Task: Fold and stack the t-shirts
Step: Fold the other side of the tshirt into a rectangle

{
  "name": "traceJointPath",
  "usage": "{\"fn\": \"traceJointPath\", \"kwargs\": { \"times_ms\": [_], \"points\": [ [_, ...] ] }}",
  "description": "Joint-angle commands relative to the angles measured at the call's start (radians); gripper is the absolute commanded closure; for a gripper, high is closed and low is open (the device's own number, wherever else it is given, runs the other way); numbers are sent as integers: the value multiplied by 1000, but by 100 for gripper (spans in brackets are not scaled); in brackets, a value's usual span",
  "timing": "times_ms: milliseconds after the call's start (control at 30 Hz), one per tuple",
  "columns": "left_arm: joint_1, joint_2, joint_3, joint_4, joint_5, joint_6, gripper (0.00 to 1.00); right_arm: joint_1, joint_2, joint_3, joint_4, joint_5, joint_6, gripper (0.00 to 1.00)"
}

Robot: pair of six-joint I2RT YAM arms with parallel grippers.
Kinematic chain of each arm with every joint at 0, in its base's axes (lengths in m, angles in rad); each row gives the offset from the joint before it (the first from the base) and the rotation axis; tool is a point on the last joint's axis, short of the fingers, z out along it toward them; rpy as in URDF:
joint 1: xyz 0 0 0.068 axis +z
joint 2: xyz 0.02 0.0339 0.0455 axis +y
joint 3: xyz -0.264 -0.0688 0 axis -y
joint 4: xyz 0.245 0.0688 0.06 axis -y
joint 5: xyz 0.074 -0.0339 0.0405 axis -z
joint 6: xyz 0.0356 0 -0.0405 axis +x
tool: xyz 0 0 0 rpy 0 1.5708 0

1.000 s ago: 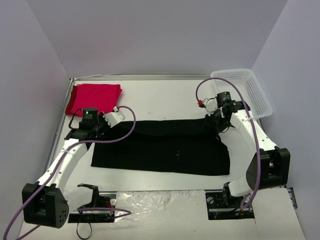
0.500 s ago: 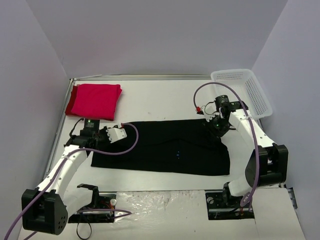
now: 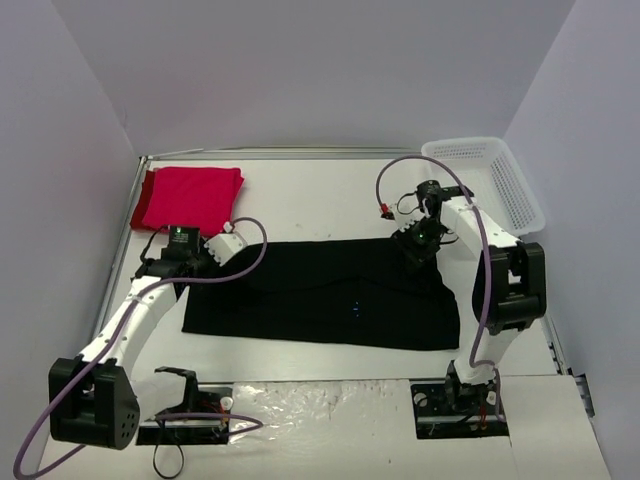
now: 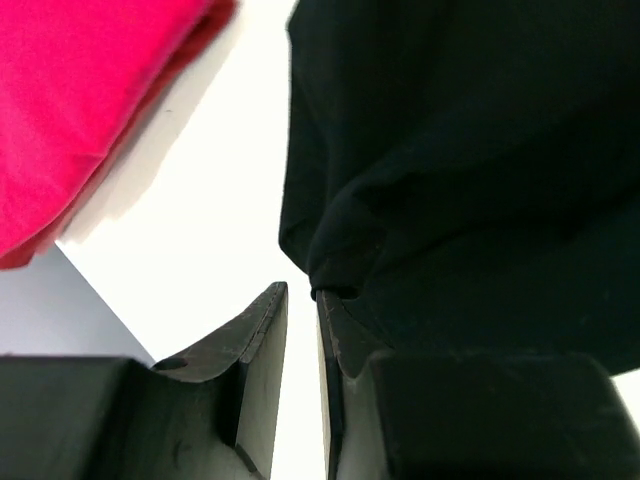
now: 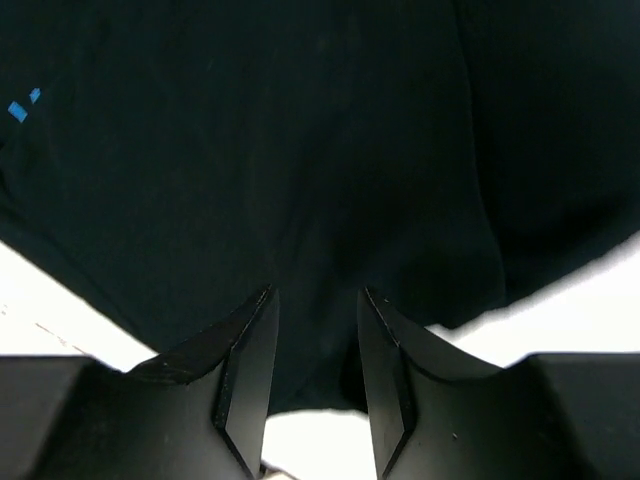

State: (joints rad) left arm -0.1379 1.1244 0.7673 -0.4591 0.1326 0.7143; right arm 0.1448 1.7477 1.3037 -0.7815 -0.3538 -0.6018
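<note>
The black t-shirt (image 3: 330, 295) lies spread flat across the middle of the table, its blue chest mark (image 3: 357, 307) facing up. The red t-shirt (image 3: 190, 200) lies folded at the back left corner. My left gripper (image 3: 203, 262) is at the black shirt's back left corner. In the left wrist view the gripper (image 4: 300, 292) shows only a narrow gap with bare table in it, and the black cloth (image 4: 460, 170) touches the right fingertip. My right gripper (image 3: 412, 250) hangs over the shirt's back right edge. It (image 5: 315, 292) is open with black cloth (image 5: 300, 150) beneath.
A white mesh basket (image 3: 490, 180) stands at the back right against the wall. Grey walls close in the table on three sides. The arm bases and purple cables sit along the near edge.
My left gripper dipped toward the near edge, then came back to the shirt's back left corner. My right gripper moved left and inward along the back edge. The shirt's back left corner shifted slightly right.
</note>
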Motion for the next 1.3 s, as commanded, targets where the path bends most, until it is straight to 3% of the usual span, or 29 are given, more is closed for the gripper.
{"fn": "traceJointPath", "kwargs": {
  "times_ms": [0, 333, 500, 800, 833, 867, 900, 933, 1267],
  "points": [
    [23, 14, 102, 4, 21, -153, 82, 1, 74, 55, -16, -56, -21, 67],
    [34, 23, 113, -7, 19, -174, 83, 6, 167, 88, -13, -74, -36, 71],
    [37, 20, 112, -10, 27, -179, 83, 7, 158, 69, -12, -76, -32, 100],
    [38, -1, 101, -10, 39, -197, 88, 22, 64, 5, -12, -70, -21, 100],
    [38, -5, 99, -9, 39, -203, 87, 22, 58, 2, -10, -63, -21, 83],
    [38, -8, 98, -7, 41, -208, 87, 22, 53, 2, -6, -60, -19, 73],
    [38, -9, 96, -7, 48, -213, 87, 21, 50, 2, -4, -60, -18, 70],
    [37, -9, 95, -7, 51, -219, 87, 22, 52, 6, 7, -47, -13, 59],
    [38, -8, 84, -6, 58, -243, 87, 19, 127, 80, 28, 4, -3, 58]
  ]
}}
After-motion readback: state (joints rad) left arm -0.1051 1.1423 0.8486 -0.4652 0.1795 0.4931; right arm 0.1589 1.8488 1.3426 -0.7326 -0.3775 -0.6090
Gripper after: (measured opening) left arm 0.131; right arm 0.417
